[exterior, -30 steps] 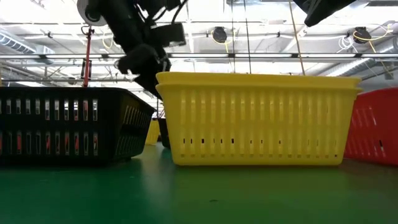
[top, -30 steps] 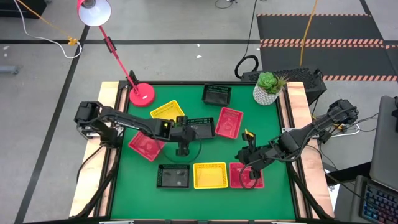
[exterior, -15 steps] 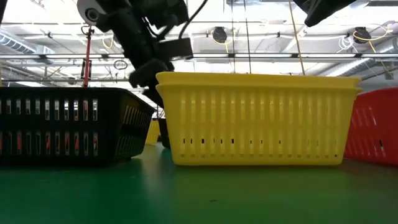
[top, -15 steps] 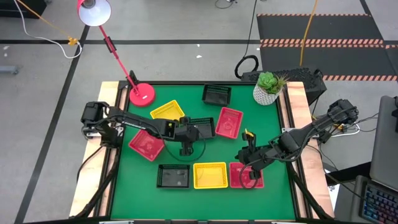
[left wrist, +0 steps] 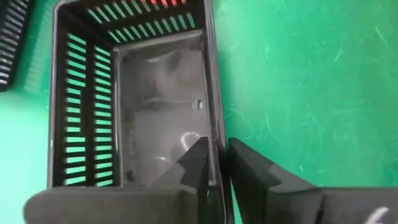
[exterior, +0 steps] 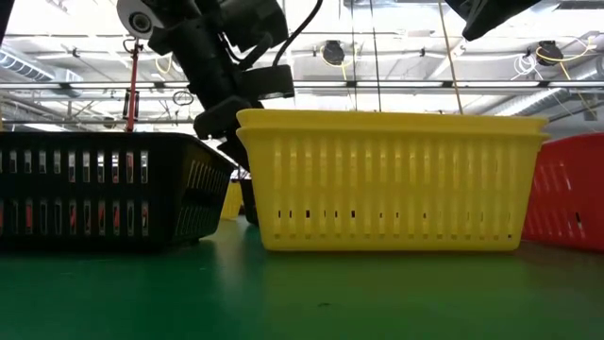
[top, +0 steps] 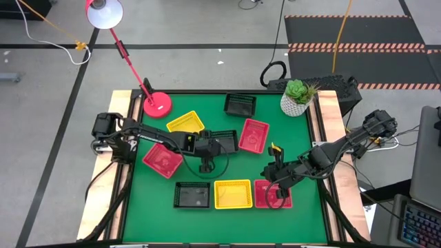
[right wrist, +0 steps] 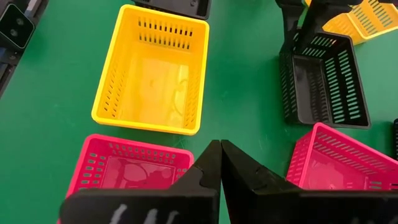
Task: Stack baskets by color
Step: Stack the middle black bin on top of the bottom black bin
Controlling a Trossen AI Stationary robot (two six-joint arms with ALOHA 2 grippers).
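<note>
Several baskets lie on the green table (top: 234, 165). A black basket (top: 223, 140) sits in the middle, and my left gripper (left wrist: 214, 149) is closing on it at its left end (top: 208, 147). A red basket (top: 253, 134) lies right of it, a yellow one (top: 185, 122) and a black one (top: 240, 105) farther back, and a red one (top: 162, 160) at the left. Along the near edge stand a black (top: 192, 195), a yellow (top: 233, 193) and a red basket (top: 272, 194). My right gripper (right wrist: 219, 144) hangs shut above that red basket (right wrist: 134, 165), touching nothing. My left gripper is closing on the middle black basket's near long wall (left wrist: 217, 124), close to the left end. One finger (left wrist: 198, 165) is inside the basket and the other (left wrist: 249, 171) outside. The fingers slant down from the table's left. The basket sits flat on the table.
A pink lamp base (top: 158, 105) stands at the far left corner, its arm leaning out over the floor. A white plant pot (top: 296, 100) stands at the far right. Bare green shows between the middle basket and the near row.
My left gripper has come down a little onto the middle black basket's left end. The basket has stayed where it was. My right arm has kept still.
</note>
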